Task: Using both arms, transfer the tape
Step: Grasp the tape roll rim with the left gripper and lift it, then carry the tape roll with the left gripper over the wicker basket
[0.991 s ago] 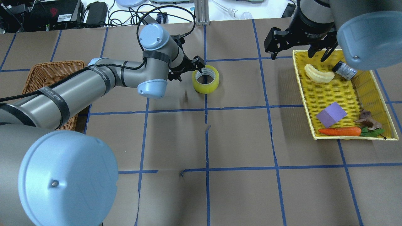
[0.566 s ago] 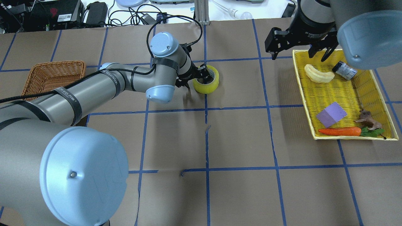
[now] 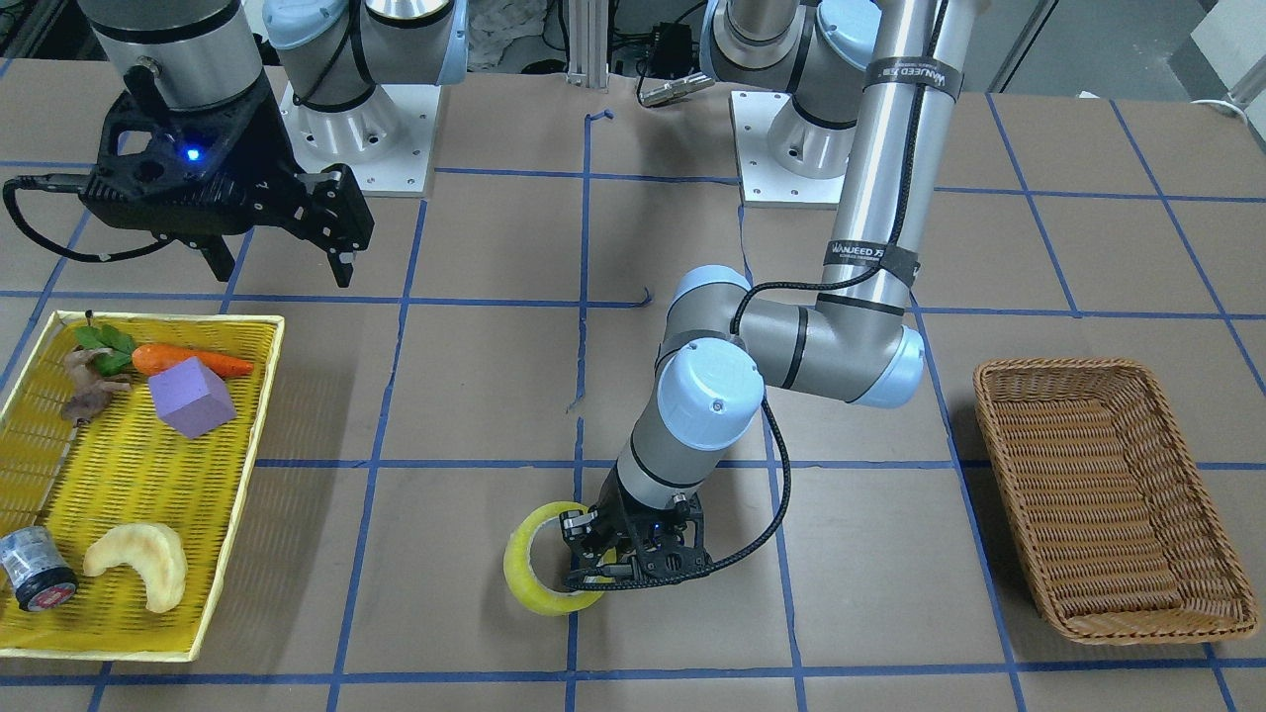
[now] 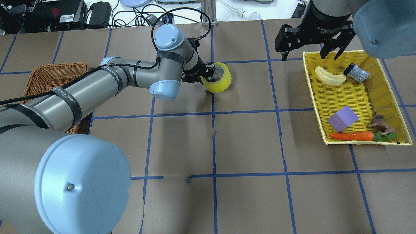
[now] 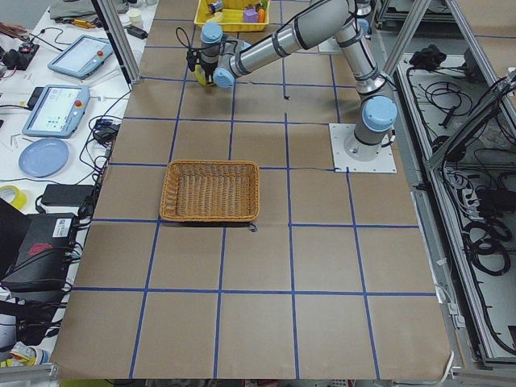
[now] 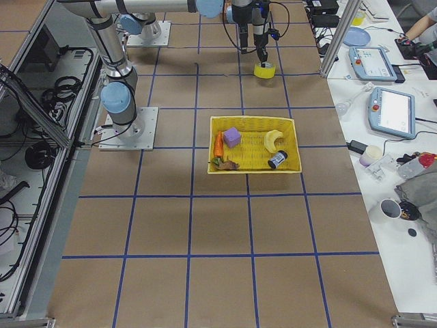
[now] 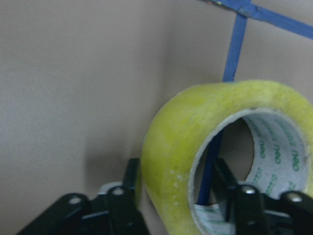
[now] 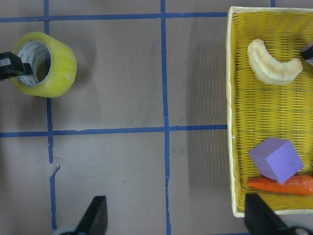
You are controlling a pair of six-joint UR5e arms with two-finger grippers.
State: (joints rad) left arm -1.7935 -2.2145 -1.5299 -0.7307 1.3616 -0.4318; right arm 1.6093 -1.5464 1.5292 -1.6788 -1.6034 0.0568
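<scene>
low in the overhead view, the big left arm [image 4: 81,94] comes in from the lower left and reaches up toward the middle of the brown table [image 4: 247,146]. a wicker basket [image 4: 48,76] sits at the left edge, partly under that arm. on the right is a yellow tray [image 4: 357,94]. it has a purple block [image 4: 343,118] and a carrot [image 4: 351,136] at its near end, and a small dark-lidded jar [image 4: 356,72] at its far end.

farther up, just right of the middle line, is the tape [image 4: 222,83]. the left gripper [image 4: 206,72] has it. in the left wrist view one of the fingers [image 7: 122,196] is outside the yellow wall and the other is inside the hole, so the jaws are pinching the wall of the roll.

this is what changed. a second ago the tape lay flat on the table, with its hole facing up, and the gripper was just over its rim. then one finger went down into the hole. now the roll is tipped up, with its hole facing sideways, and it sits a bit more to the right in the frame. it looks like it is coming off the table, but i can't be sure its low edge is clear.

i think the grab is done and the carry comes next, maybe to the basket.

farthest away, at the top right, the right gripper [image 4: 331,52] hangs over the far end of the tray. its jaws are spread wide and hold nothing.
</scene>
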